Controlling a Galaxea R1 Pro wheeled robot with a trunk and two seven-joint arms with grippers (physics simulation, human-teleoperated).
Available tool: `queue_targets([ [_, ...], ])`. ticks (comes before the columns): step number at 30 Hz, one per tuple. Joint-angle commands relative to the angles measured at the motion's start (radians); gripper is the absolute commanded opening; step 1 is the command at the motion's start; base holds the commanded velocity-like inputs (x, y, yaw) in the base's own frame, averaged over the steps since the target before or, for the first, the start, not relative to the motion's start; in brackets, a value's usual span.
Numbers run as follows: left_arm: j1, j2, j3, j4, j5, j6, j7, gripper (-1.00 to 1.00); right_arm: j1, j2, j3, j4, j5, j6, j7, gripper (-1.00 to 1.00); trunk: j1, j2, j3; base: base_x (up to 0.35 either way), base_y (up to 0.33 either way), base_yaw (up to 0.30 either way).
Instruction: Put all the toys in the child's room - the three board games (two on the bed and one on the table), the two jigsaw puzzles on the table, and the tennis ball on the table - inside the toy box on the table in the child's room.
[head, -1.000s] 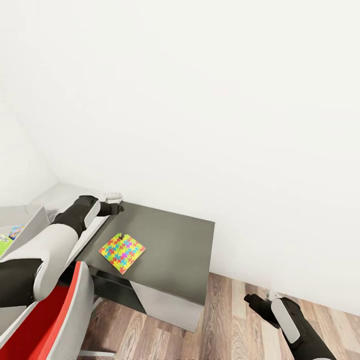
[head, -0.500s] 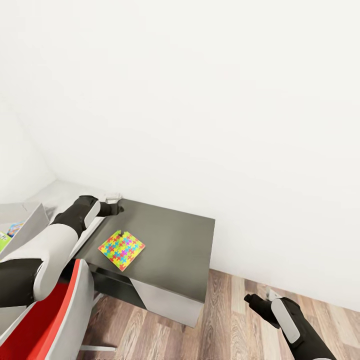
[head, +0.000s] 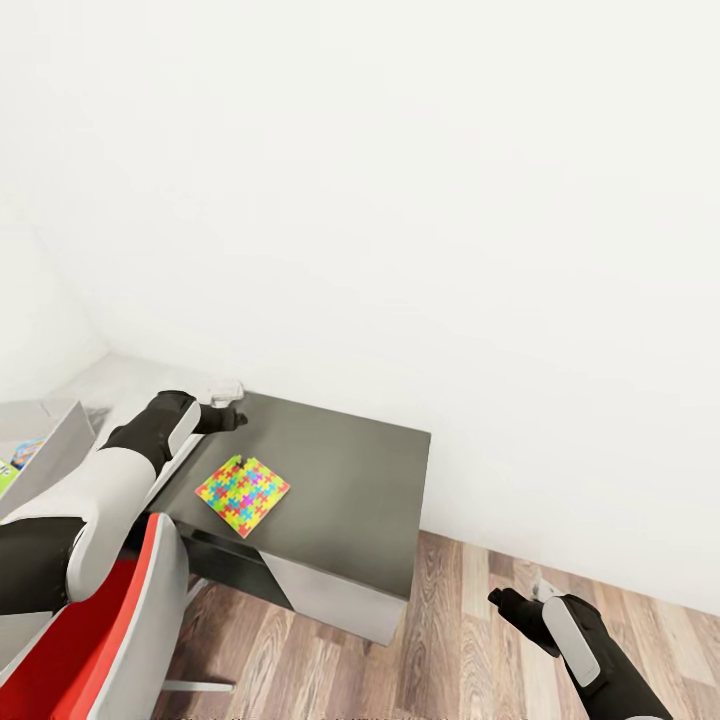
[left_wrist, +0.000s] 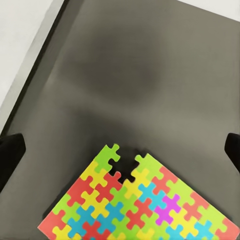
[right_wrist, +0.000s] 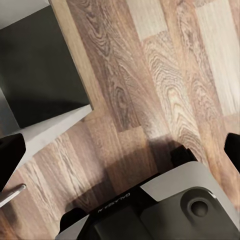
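Head view, far left edge: the toy box (head: 55, 440) is showing one light grey sloping wall, with a bit of green and blue print, possibly a board game (head: 18, 458), lying inside it; too little is visible to be sure. It is sitting on the white part of the surface (head: 120, 380), at the left.

The left arm is reaching over the join between the white part and the dark grey side desk (head: 350, 480). The left tool (head: 232, 408) is hovering above the dark surface's rear left corner, near the wall. In the left wrist view its two fingertips are standing wide apart at the frame's edges, released, nothing between them.

One jigsaw puzzle (head: 243, 494) is lying flat on the dark surface, close to its front left edge, turned corner-on. In the left wrist view the jigsaw puzzle (left_wrist: 135, 202) is showing a notch in its edge beside a green knobbed piece.

A red and white chair (head: 110, 630) is standing at lower left.

The right tool (head: 505, 603) is hanging over the wood-plank floor (head: 450, 640), well apart from the surface, past its right front corner. Fingers spread in the right wrist view, holding nothing.
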Motion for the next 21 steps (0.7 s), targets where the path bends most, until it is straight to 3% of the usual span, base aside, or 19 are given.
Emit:
queue_targets([
  [1,-0.001,0.001,-0.004,-0.001,0.010,0.010,0.001,1.00,0.000,0.000,0.000,-0.002,-0.011,0.003,-0.009,1.00,0.001,-0.002,-0.003,0.000,0.000,0.000],
  [11,-0.001,0.007,-0.003,-0.001,0.011,0.055,-0.007,1.00,0.000,-0.003,0.000,-0.002,-0.014,0.004,-0.009,1.00,0.001,-0.002,-0.019,0.000,0.000,0.000],
  [18,-0.001,0.018,-0.007,-0.001,0.004,0.086,-0.110,1.00,0.000,-0.003,0.000,-0.002,-0.016,0.005,-0.009,1.00,0.001,-0.002,-0.031,0.000,0.000,0.000],
  [21,-0.001,0.021,-0.008,-0.001,0.003,0.090,-0.126,1.00,0.000,-0.003,0.000,-0.002,-0.016,0.005,-0.009,1.00,0.001,-0.002,-0.035,0.000,0.000,0.000],
])
